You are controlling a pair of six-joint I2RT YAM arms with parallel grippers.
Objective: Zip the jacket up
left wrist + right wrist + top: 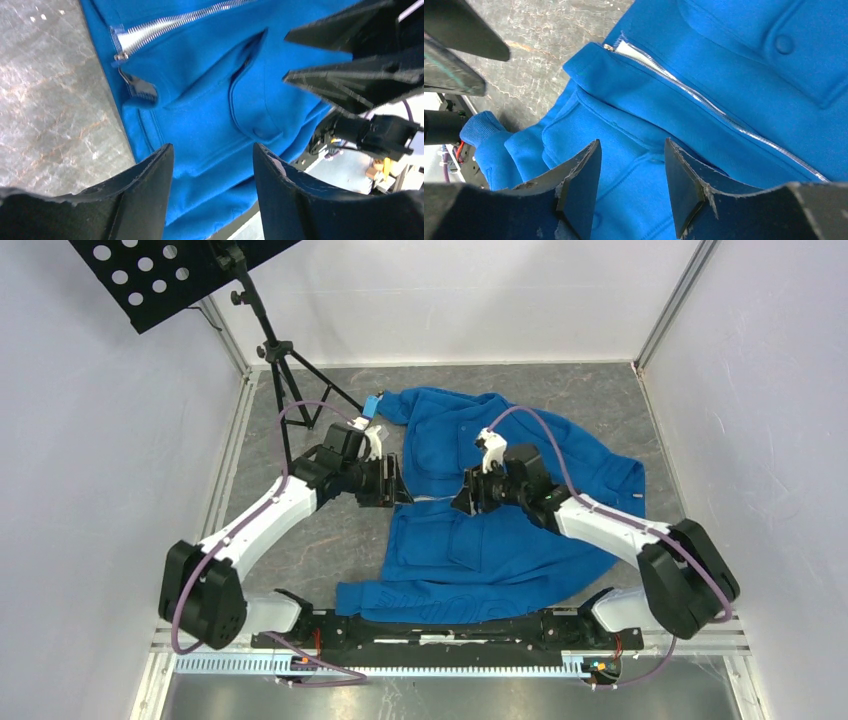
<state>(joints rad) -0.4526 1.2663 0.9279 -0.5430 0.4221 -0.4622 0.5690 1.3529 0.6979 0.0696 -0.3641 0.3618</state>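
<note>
Left gripper [212, 150] is hovering, fingers spread and empty, over the jacket [480, 550]; right gripper [633, 145] is hanging likewise parted, gripping nothing. Blue fleece is lying spread on the grey table [330, 540], silvery zipper [170, 25] running between both grippers, its pull [137, 87] dangling near the hem.

**Black two-finger right gripper [631, 150], fingers apart, over a bright blue fleece jacket [734, 70].**
A pale silvery zipper [704, 100] runs slantwise from upper left to lower right, its upper-left end beside the grey marbled tabletop [549, 30]. A round blue button [784, 44] sits on a pocket flap [809, 70] at upper right; a ribbed cuff [479, 130] lies far left.
</note>
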